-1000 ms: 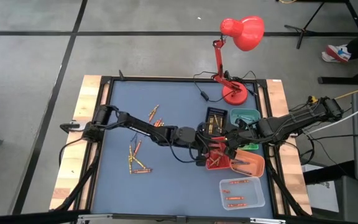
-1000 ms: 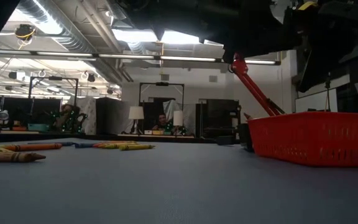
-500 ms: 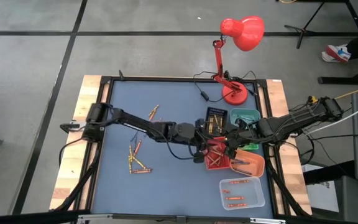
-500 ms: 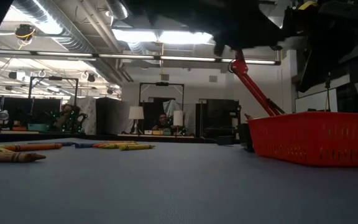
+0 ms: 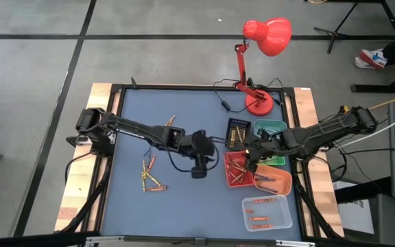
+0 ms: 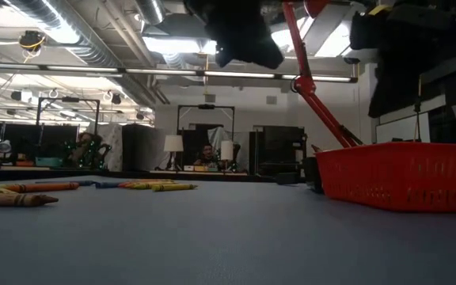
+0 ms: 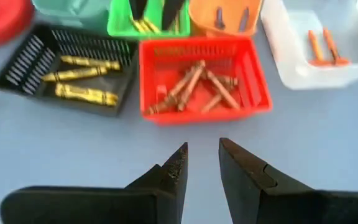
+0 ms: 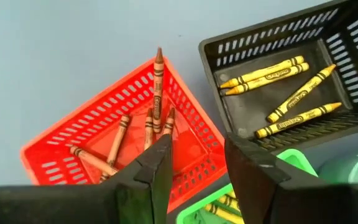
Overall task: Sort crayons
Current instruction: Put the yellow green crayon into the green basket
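The blue worktop (image 5: 136,123) carried both dark arms, a red desk lamp (image 5: 262,41) standing at its far edge, and a cluster of small baskets toward its right side. The left arm reached in from the left edge, and its left gripper (image 5: 198,168) hung above bare worktop just to the left of the red basket (image 5: 238,180), its jaws parted with nothing between them, as the left wrist view confirmed (image 7: 201,158). The right arm came in from the right edge, with the right gripper (image 5: 251,156) poised over the corner where the baskets met; its jaws (image 8: 194,158) stood apart and empty above the red basket's rim. A clear tray (image 5: 267,213) sat nearest the front and held a few orange crayons (image 5: 260,201). Beside the red basket stood an orange basket (image 5: 277,180), with a green basket (image 5: 273,128) and a black basket (image 5: 237,130) behind them. Reddish-brown crayons (image 7: 194,84) lay jumbled in the red basket, one leaning up against its wall, and yellow crayons (image 8: 284,93) lay in the black basket. The unsorted crayons (image 5: 151,177) remained scattered on the worktop's left half, well apart from the baskets.
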### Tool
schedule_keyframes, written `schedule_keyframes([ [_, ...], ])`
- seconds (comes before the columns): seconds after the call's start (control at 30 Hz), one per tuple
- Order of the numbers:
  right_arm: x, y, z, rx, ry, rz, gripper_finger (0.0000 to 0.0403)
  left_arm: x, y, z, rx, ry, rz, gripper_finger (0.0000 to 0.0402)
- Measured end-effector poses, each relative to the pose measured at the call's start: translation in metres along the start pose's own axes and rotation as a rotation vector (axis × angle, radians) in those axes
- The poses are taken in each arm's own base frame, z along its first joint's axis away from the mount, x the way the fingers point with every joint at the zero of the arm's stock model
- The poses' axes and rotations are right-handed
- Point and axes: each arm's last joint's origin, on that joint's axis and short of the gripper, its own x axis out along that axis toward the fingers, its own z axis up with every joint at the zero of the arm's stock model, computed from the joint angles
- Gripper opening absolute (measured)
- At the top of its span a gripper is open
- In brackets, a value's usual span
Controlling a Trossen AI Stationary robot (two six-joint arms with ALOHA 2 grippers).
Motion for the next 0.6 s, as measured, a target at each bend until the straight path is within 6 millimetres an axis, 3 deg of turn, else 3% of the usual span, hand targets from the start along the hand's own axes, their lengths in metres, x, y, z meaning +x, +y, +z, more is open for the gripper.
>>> schedule_keyframes([
  [0.4,0.016,0.007,0.001,-0.015,0.012,-0.028,0.0145,0.004,-0.022,-0.009,0.075,0.051,-0.171,0.0077],
  [0.6,0.024,0.011,0.008,0.003,-0.099,-0.091,0.0145,0.003,-0.033,-0.011,0.103,0.047,-0.201,0.0077],
])
